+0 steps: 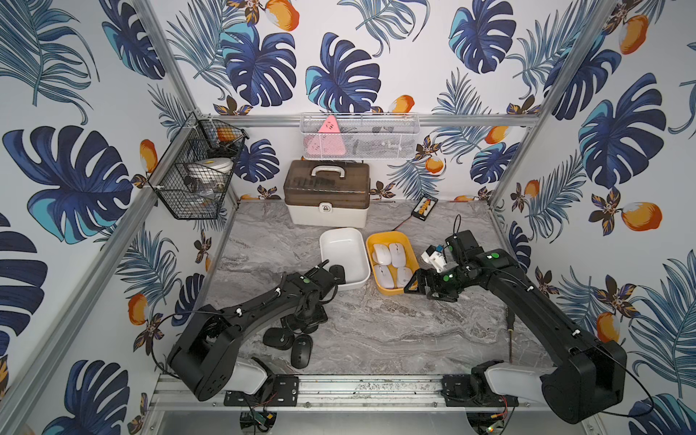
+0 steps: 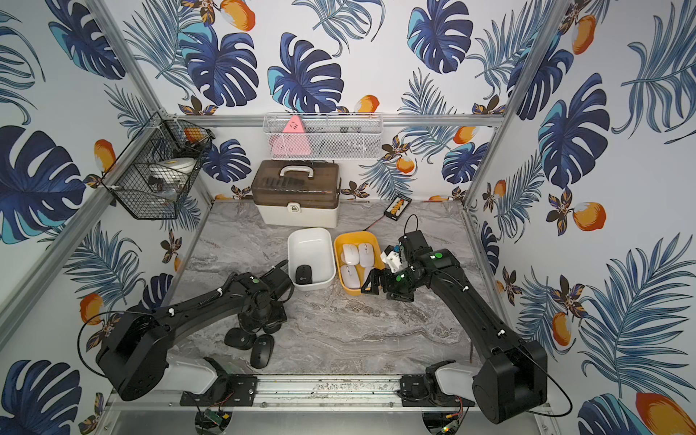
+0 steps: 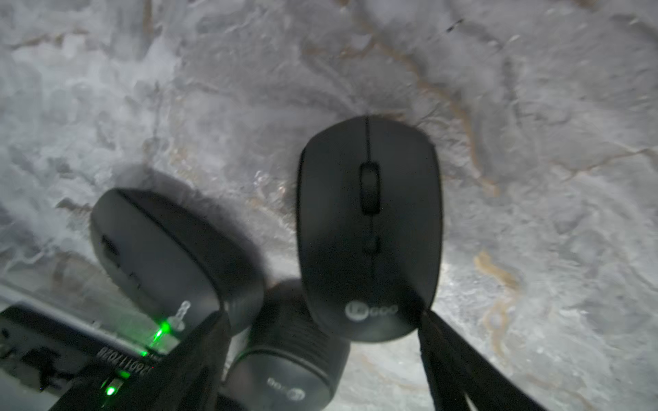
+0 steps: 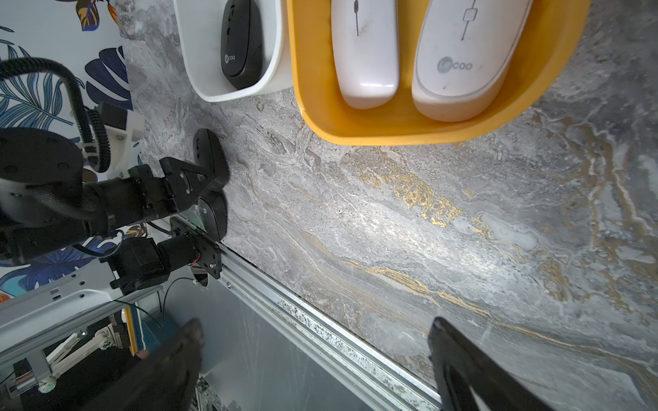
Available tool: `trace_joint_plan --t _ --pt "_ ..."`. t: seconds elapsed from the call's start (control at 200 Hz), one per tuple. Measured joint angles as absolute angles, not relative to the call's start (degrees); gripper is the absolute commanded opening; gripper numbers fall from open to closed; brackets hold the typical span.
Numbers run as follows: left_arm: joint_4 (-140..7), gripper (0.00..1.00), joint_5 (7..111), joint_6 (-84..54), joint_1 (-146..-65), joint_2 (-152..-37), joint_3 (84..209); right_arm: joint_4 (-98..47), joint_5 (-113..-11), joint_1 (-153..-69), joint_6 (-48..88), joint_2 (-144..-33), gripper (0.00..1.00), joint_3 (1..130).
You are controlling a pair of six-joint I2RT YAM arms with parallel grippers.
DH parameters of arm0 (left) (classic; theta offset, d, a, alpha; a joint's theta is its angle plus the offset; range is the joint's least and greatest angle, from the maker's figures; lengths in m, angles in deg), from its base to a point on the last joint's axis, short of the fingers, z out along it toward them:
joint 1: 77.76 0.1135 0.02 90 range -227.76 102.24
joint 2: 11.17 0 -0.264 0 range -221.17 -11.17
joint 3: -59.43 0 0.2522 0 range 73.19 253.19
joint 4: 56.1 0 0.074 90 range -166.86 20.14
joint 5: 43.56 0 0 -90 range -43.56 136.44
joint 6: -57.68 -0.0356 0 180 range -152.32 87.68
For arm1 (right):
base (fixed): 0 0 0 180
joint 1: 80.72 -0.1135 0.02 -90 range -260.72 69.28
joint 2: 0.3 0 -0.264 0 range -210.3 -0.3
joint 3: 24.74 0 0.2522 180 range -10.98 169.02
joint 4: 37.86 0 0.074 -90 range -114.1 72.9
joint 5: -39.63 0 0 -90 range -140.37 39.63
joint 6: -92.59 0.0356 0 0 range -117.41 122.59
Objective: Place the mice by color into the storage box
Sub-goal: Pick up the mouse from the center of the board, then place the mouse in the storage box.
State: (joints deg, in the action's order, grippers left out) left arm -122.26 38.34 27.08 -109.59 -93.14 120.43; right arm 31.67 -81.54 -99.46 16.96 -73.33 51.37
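Front left of the table point(image 1: 395, 327): the left gripper point(image 3: 320, 316) is hanging over a cluster of three black mice. Its fingers point(image 3: 452, 356) are standing wide apart and gripping nothing. One black mouse point(image 3: 288, 363) is lying between them. A second point(image 3: 368, 227) and a third point(image 3: 171, 256) are lying just past the tips. The three are crowding together, touching or nearly so, close to the front rail point(image 4: 320, 313) edging the table.

The fourth black mouse point(image 2: 303, 274) is lying alone at the near end of the white tub point(image 2: 310, 241), leaving most of the tub floor bare. Four white mice point(image 1: 397, 254) are filling the yellow tub point(image 1: 388, 234), two by two, with little floor showing between them. The tubs are sitting side by side. Whether their rims are touching, I cannot tell.

The right gripper point(image 1: 416, 281) is hovering at the yellow tub's near right corner, its jaws spread as wide as they go, with nothing in them.

Open room: a broad bare stretch of marble is running between the two arms, from the tubs down to the front rail. At the back, a case with a brown lid point(image 1: 327, 196) is sitting against the rear wall, with a strip of bare table between it and the white tub.

Writing: "Lecoo" is showing in grey on the tail of one white mouse point(image 4: 459, 60) in the right wrist view. The same mark is showing on the black mouse in the white tub, only partly readable. In the left wrist view the logos on the black mice are coming out blurred, only roughly readable.
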Motion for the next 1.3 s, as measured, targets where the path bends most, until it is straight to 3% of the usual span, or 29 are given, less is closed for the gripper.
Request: trace_joint_plan --t 0.365,0.7,1.026,1.301 --pt "-118.06 0.83 38.94 22.73 -108.28 -99.39 121.59 31.67 -81.96 -99.46 16.99 -74.12 1.00 51.74" --pt "-115.48 0.55 39.81 20.26 -106.80 -100.14 120.74 31.67 -81.94 -99.46 16.99 -74.58 1.00 51.87" --pt "-118.06 0.51 39.63 18.25 -106.77 -95.87 123.16 31.62 -81.89 -99.46 17.14 -74.64 1.00 52.09" --pt "-124.42 0.51 38.76 14.97 -108.17 -94.19 138.22 30.36 -82.79 -99.46 18.25 -74.01 1.00 51.26"
